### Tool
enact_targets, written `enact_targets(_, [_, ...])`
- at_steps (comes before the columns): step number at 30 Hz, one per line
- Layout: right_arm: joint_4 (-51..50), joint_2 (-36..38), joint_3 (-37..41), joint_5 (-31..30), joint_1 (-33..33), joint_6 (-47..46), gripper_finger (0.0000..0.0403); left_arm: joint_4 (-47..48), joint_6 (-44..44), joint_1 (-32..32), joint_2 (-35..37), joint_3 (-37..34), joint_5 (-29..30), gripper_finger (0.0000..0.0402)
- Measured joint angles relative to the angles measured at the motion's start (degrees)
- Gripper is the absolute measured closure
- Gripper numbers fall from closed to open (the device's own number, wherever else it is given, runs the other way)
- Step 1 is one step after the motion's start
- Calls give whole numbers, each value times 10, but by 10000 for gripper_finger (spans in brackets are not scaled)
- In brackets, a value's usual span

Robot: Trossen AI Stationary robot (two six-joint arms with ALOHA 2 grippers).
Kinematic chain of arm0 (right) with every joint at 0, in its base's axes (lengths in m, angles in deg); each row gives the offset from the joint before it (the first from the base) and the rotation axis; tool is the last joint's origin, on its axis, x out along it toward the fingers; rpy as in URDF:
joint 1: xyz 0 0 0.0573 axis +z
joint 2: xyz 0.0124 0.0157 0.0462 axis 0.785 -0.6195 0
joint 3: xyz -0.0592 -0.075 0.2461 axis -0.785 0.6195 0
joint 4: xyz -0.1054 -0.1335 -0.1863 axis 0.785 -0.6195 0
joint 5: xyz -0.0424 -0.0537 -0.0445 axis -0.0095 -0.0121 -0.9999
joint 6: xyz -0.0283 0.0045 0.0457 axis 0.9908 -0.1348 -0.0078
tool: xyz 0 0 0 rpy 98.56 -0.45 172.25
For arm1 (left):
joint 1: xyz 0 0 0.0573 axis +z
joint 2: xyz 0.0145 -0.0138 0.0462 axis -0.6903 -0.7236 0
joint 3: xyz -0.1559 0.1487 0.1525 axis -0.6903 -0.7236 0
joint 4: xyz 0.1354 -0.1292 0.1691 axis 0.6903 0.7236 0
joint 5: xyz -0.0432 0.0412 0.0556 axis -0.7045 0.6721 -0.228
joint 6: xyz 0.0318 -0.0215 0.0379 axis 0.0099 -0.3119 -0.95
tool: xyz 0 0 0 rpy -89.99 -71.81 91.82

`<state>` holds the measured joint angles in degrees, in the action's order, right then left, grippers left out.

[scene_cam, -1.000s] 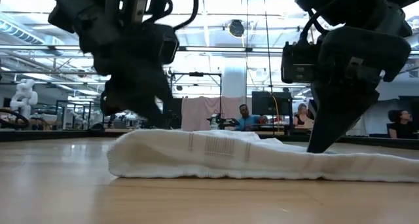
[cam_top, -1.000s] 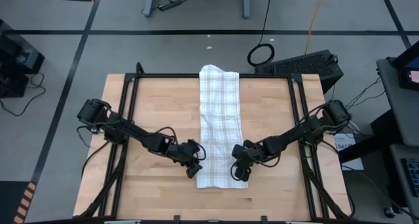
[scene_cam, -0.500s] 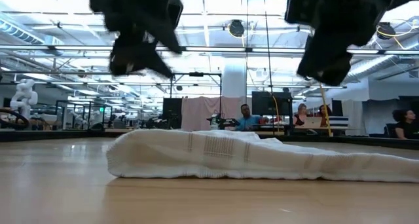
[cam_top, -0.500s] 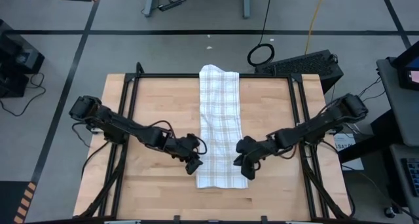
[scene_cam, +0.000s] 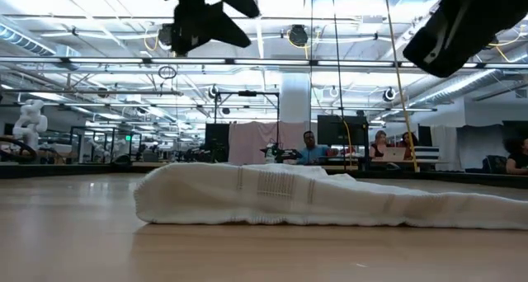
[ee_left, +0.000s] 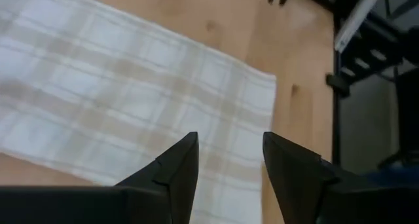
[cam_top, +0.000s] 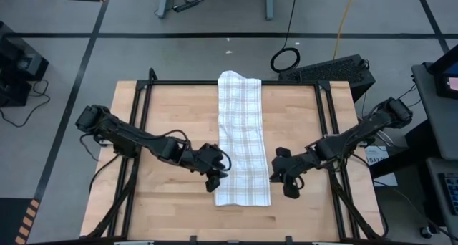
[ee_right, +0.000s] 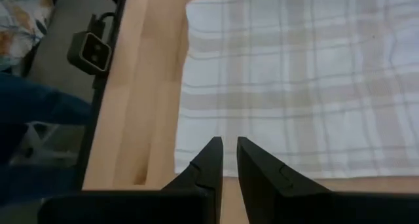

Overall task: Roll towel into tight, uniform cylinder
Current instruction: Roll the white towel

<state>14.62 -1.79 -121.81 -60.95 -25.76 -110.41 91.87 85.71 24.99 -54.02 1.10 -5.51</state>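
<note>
The towel (cam_top: 242,141) lies folded into a long flat strip down the middle of the bench (cam_top: 172,130), nothing rolled yet, with the left claw (cam_top: 212,182) part-open and the right claw (cam_top: 289,188) nearly closed, both empty, flanking its near end.

Left gripper (cam_top: 212,182) held lower centre-left, fingers parted, right gripper (cam_top: 288,188) lower centre-right, fingers nearly closed, both raised

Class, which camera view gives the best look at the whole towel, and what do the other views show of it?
The high view: the towel lies flat as one long folded strip, both ends visible. The low view shows only its near edge side-on. Each wrist view shows just a checked corner portion on the table.
</note>
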Motion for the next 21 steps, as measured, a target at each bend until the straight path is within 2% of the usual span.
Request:
enact_targets(4, [10,2,0,-13,16,2,364,11,8,-29,0,0,-11,207])
enact_targets(10, [14,2,0,-18,42,46,340,34,-23,-63,0,0,-26,141])
enact_targets(13, [18,2,0,-26,59,79,302,28,-23,-88,0,0,-24,118])
enact_targets(18, [8,1,0,-78,76,78,218,34,-10,-135,0,0,8,112])
enact_targets(21, [0,1,0,-129,80,46,171,46,115,-148,0,0,-16,112])
